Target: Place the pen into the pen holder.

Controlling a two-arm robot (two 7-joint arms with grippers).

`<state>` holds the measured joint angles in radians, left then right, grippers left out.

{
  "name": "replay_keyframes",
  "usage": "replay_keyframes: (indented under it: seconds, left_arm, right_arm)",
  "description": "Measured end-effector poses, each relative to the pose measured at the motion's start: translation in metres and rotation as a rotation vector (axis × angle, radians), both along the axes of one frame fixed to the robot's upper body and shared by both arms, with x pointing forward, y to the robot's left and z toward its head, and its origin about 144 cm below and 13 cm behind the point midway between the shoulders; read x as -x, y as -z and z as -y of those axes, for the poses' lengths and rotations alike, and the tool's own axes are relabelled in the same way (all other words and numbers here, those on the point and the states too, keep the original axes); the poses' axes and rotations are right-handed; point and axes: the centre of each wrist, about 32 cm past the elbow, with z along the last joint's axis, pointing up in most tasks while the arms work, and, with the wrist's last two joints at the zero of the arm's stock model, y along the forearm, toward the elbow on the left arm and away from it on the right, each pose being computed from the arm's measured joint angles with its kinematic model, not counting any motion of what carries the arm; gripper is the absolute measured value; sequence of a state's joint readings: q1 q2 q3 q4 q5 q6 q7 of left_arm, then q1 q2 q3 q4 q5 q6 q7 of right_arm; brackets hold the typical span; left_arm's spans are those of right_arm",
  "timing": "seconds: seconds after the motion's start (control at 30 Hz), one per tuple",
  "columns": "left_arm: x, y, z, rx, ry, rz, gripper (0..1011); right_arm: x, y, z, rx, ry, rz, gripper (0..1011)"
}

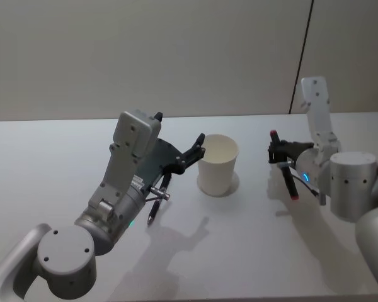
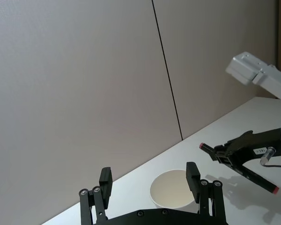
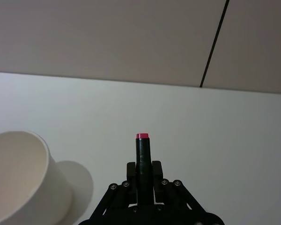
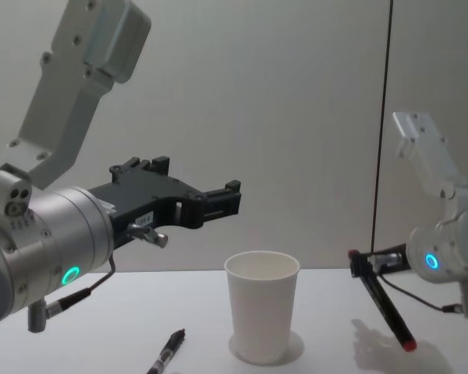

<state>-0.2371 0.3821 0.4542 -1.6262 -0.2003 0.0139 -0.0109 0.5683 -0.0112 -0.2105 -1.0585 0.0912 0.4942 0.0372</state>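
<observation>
The pen holder (image 1: 217,167) (image 4: 261,308) (image 2: 173,190) (image 3: 18,178) is a plain white paper cup standing upright on the table. My right gripper (image 1: 278,153) (image 4: 363,265) (image 2: 225,153) (image 3: 144,173) hovers to the right of the cup, shut on a black pen (image 1: 288,176) (image 4: 386,308) (image 2: 253,177) (image 3: 143,150) with red ends. That pen hangs slanted above the table. My left gripper (image 1: 198,146) (image 4: 226,199) (image 2: 149,173) is open and empty, raised just left of the cup's rim. A second black pen (image 1: 155,207) (image 4: 166,352) lies on the table under the left arm.
The white table (image 1: 252,251) stretches back to a plain wall with a dark vertical seam (image 1: 302,50). Free room lies in front of the cup and between the two arms.
</observation>
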Motion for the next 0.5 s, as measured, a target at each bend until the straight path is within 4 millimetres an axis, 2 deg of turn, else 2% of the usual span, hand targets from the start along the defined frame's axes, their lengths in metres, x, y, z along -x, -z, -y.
replay_keyframes:
  seconds: [0.5]
  left_arm:
    - [0.0000,0.0000,0.0000,0.000,0.000,0.000,1004]
  right_arm:
    - [0.0103,-0.0019,0.0052,-0.058,-0.093,0.239,185]
